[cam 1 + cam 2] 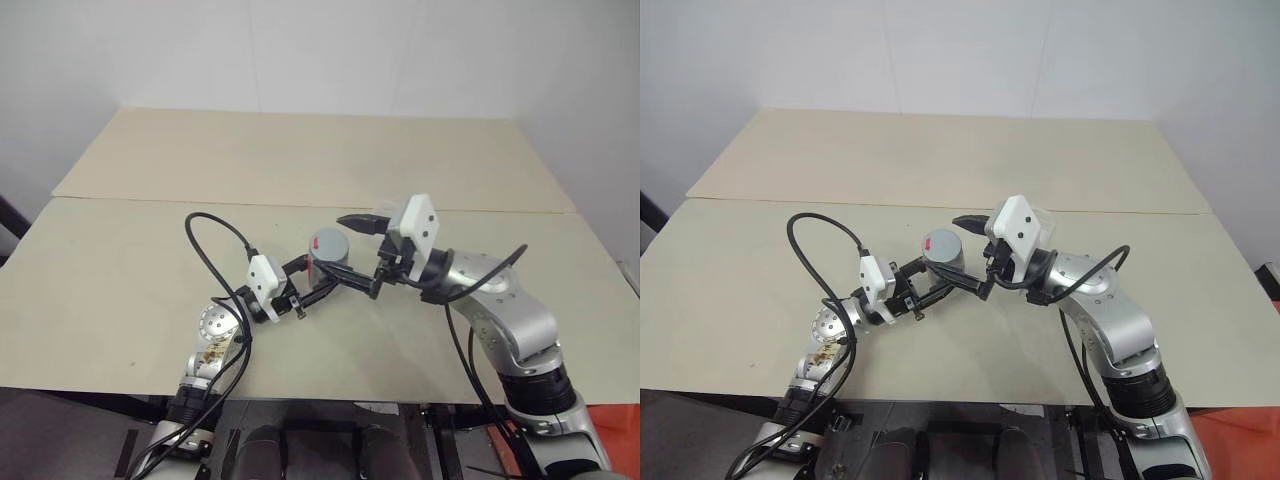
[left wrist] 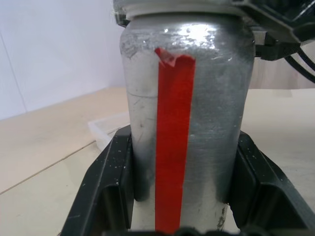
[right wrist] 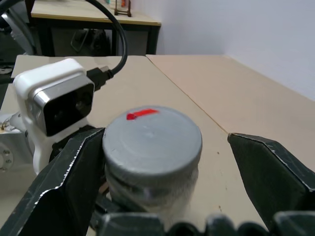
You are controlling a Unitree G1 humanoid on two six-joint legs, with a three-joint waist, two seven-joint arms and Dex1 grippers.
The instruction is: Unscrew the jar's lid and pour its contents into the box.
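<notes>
Unscrewing stage, lid not yet engaged. We see the jar [image 1: 328, 258] held above the table [image 1: 120, 290], near its front middle, with the left gripper [image 2: 177, 191] clamped on its silvery body, one black finger on each side of the red stripe [image 2: 173, 147]. The lid [image 3: 151, 140], grey with a small red mark, sits on the jar's top, apparently screwed on. The right gripper [image 3: 162, 162] has its fingers spread wide and straddles the lid; one fingertip lies close against the rim, the other stands well apart. Part of the clear box [image 2: 107, 129] shows on the table beyond the jar in the left wrist view.

We judge the following risks. Because the lid sits off-centre between the open fingers, closing may push the jar sideways in the left grip or catch the rim unevenly and slip. If the left hold on the smooth metal is weak, the jar may turn with the lid. Any tilt once the lid loosens could spill the contents short of the box.
</notes>
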